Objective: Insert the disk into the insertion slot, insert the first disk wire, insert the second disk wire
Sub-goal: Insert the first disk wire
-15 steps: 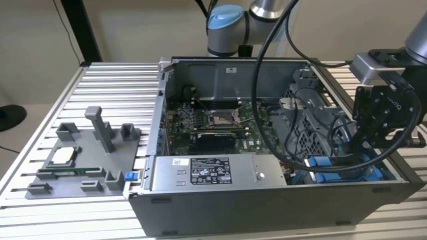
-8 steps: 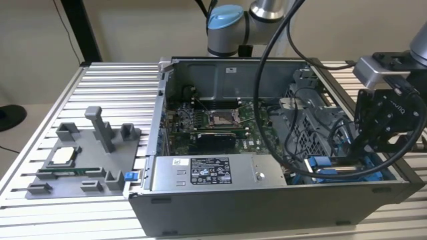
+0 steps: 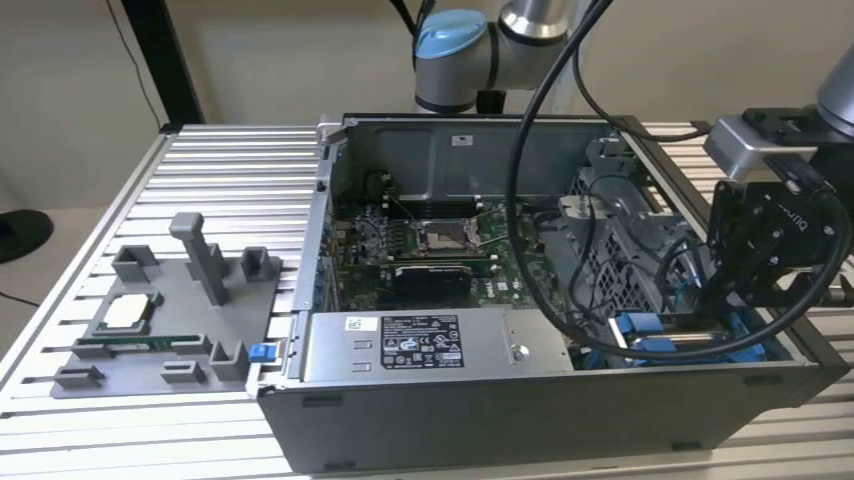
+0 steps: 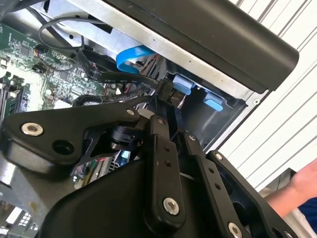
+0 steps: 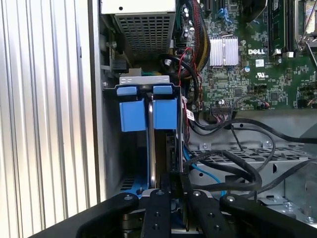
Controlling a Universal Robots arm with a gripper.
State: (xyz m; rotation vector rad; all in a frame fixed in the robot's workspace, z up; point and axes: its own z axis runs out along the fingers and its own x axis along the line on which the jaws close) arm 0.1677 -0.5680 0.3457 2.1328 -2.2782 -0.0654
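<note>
**Disk seated, plug in grip**

On the slatted aluminium table (image 3: 214,150), the open grey metal computer case (image 3: 534,420) held the grey-metal insertion slot (image 5: 111,163) at one corner. The blue-framed silver disk (image 5: 163,113) stood on edge inside it. Its long axis ran straight away from the black end effector (image 4: 168,101), which seemed clamped on a black cable plug (image 4: 167,89). Loose black cables (image 5: 233,163) crowded close.

Soft, even room light around the computer case (image 3: 534,420), no hard shadows. Inside it goes murky (darkest down by the walls). The ribbed table (image 4: 292,124) just beside it glares near-white in the second wrist view.
</note>
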